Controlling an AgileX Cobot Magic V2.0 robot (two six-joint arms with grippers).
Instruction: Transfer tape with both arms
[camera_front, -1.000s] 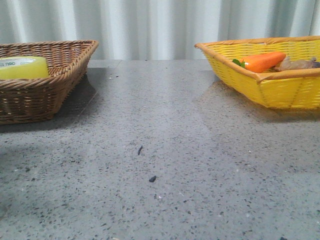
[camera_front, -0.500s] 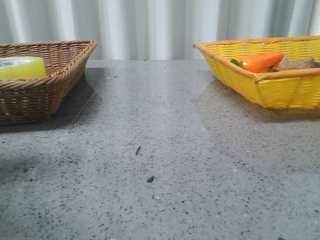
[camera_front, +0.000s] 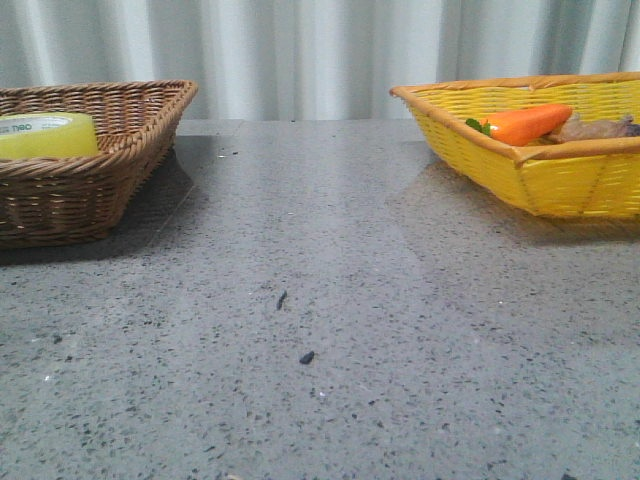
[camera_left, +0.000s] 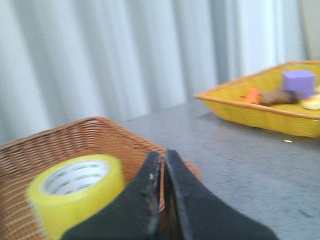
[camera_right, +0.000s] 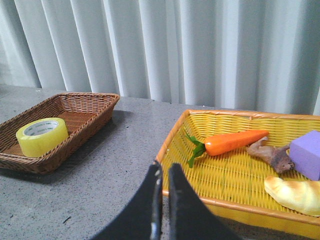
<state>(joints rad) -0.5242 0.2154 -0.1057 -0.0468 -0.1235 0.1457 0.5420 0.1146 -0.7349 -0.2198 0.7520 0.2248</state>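
Tape (camera_front: 47, 135) sits inside the brown wicker basket (camera_front: 120, 165) at the table's left, yellow roll lying flat with its white core facing up. Left gripper (camera_left: 161, 165) hangs just beside it above the basket, fingers pressed together on nothing. Right gripper (camera_right: 163, 175) is likewise closed and empty, poised at the near rim of the yellow basket (camera_right: 210, 200) holding the carrot (camera_right: 235, 142).
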